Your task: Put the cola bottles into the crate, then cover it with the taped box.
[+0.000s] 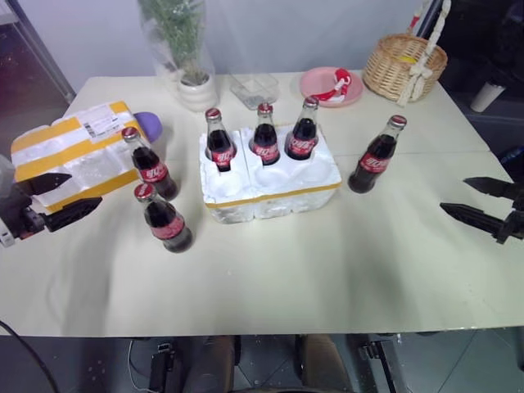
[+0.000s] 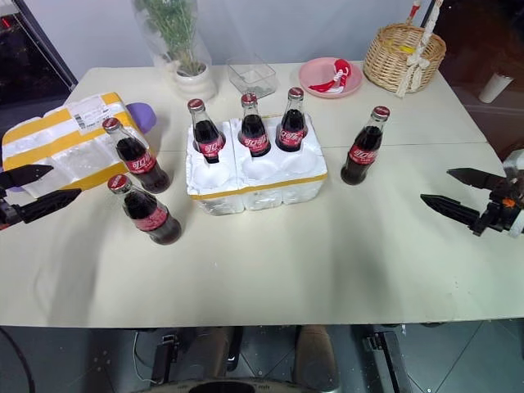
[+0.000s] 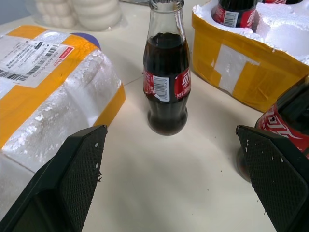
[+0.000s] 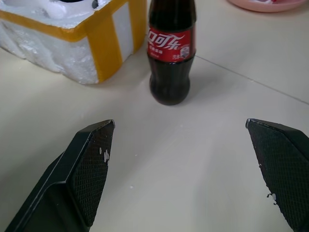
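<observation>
Left tool (image 1: 56, 199): at your left edge of the desk, released, both black fingers spread wide and holding nothing; it points toward the two loose bottles on that side.
Right tool (image 2: 455, 193): at your right edge, also released and empty, fingers spread, aimed at the lone bottle on that side.
Desk (image 1: 327, 262): pale cream top; the near half in front of you is bare.
Nearest cola bottle (image 1: 164, 219): upright on the desk, left of the crate and apart from it.
Second loose cola bottle (image 1: 151, 164): upright just behind the first, right beside the taped box.
Right-side cola bottle (image 1: 376, 155): upright on the desk, just right of the crate, not touching it.
Crate (image 1: 270, 184): low white foam tray at the centre, yellow tape round its lower edge.
Bottles in the crate (image 1: 264, 136): three upright in the back row of wells; the front wells are empty.
Taped box (image 1: 74, 155): on the left, yellow bands, shipping label facing up.
Far edge: a plant in a clear wrap (image 1: 184, 49), a clear plastic tub (image 1: 254, 88), a pink plate (image 1: 331, 86) and a wicker basket (image 1: 404, 65).
</observation>
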Tool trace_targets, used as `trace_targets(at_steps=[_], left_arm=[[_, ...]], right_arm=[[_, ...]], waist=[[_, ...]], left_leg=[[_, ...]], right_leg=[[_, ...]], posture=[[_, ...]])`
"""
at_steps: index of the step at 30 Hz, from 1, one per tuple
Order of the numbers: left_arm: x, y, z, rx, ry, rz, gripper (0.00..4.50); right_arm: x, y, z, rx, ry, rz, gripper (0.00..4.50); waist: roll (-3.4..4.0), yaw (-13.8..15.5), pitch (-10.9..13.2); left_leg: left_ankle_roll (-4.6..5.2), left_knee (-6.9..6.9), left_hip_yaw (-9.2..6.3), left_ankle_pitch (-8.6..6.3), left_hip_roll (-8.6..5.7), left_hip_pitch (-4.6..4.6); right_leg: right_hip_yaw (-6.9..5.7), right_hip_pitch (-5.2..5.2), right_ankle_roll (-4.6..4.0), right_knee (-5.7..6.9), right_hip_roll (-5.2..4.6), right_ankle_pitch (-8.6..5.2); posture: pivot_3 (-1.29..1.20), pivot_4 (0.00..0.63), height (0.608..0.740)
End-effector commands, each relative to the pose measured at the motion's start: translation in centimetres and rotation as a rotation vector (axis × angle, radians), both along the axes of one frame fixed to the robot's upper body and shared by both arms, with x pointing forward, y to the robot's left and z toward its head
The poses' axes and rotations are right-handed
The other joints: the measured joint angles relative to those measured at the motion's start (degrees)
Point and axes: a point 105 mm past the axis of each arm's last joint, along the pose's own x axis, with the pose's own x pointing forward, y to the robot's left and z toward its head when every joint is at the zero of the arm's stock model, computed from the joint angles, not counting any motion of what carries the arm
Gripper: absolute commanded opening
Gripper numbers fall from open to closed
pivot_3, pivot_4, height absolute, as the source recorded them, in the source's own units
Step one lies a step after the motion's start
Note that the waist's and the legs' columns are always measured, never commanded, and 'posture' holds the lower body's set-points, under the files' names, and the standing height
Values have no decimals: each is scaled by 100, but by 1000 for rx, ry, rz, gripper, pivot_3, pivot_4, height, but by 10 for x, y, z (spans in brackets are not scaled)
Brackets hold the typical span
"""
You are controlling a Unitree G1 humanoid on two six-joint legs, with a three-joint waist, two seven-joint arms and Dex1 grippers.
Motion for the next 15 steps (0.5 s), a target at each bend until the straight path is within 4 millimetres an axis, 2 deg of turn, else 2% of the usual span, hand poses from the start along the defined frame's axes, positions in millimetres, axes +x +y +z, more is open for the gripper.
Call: trace_targets(at_steps=[1,11,15], left_arm=[[-2,2,14,26,-52,15,4479],[-1,-6,17,3,-49,7,4479],[4,-16,19,-21,-43,-42,4479]], right_arm=[[1,3,11,-9,-41,6,4500],[6,2,14,-11,-53,-5,4500],[4,-1,16,6,-24,-7,4500]], waist=[[0,-1,0],[0,-3,0],[0,11,0]], left_leg=[[0,1,0,0,0,0],[0,1,0,0,0,0],[0,5,0,0,0,0]], right_leg=[[0,0,0,0,0,0],[0,0,0,2,0,0],[0,1,0,2,0,0]], posture=[[0,150,737],[0,150,737],[0,150,737]])
